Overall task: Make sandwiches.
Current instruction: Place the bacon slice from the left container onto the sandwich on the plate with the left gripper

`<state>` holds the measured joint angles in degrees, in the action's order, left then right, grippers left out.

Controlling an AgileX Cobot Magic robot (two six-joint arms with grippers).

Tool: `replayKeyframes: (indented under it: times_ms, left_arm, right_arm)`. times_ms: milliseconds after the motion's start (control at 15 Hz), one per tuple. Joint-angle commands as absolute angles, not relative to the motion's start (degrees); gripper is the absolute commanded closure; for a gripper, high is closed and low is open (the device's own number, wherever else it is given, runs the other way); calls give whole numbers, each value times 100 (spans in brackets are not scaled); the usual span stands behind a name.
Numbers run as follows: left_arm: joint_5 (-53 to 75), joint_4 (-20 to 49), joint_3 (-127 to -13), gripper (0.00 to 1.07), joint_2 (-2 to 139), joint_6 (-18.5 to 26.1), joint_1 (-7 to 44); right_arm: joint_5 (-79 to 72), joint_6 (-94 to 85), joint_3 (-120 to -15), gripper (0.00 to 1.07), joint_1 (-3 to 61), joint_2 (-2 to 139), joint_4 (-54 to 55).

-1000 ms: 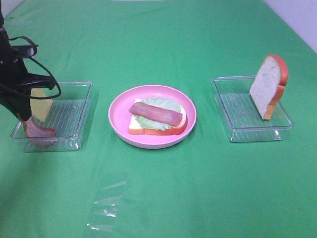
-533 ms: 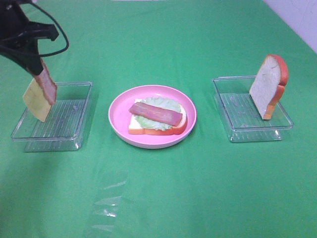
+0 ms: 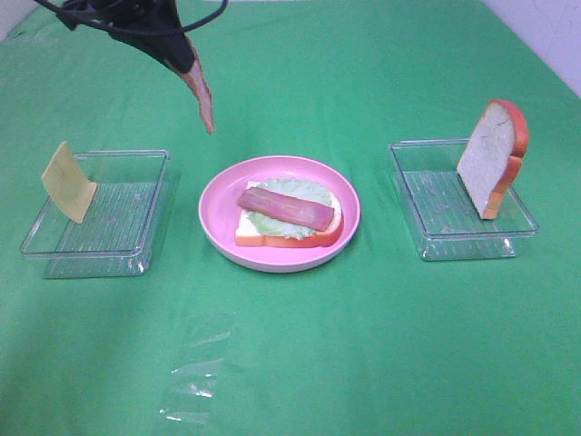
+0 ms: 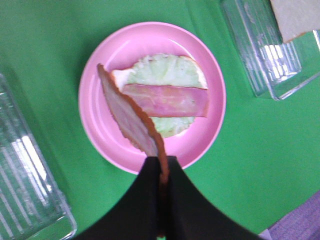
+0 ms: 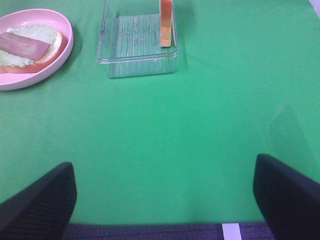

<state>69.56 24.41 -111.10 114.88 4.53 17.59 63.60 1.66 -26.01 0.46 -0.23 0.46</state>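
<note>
Our left claw (image 3: 186, 62) is clenched on one end of a bacon strip (image 3: 203, 102). The strip hangs down from the claw, up in the air. In the high view the plate (image 3: 216, 227) sits lower than the claw and a bit to its right. On the plate lies the sandwich (image 3: 289, 222): a bread slice (image 3: 263, 238), lettuce (image 3: 307, 192) on it, and a second bacon (image 3: 285, 208) flat on top.

The left wrist view looks down past the claw. There the hanging strip shows in front of the plate, beside the second bacon and not touching it. The high view also shows the two apart.

Only the high view shows the cheese (image 3: 68, 182). It leans in a tray (image 3: 136, 247) to the left of the claw, well apart from it. Past the plate, far from this claw, an upright bread (image 3: 490, 154) stands in the far tray (image 3: 436, 247).

We see our right claw (image 5: 165, 200) only in the right wrist view. It is released, its fingers (image 5: 37, 205) wide apart with nothing between them, over the bare green bench (image 5: 200, 125). The far tray is ahead of it, and there we see the upright bread edge-on.
</note>
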Motion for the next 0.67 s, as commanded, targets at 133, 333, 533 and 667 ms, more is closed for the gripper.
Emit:
replayKeyframes:
  times_ms: [133,333,533,667]
  left_arm:
    - [6818,3008,-11150,107,11912,504,2200]
    - [6234,3151,-11150,107,12307,625,2641]
    - [5718,3295,-11150,107,12588,625,2934]
    - [5071,3415,-11150,107,12851,625,3191]
  right_arm:
    - [6297,103,-2590,15,34,-183,40]
    - [6297,103,-2590,15,34,-183,40]
    - [6297,103,-2590,15,34,-183,40]
    - [6297,103,-2590,15,34,-183,40]
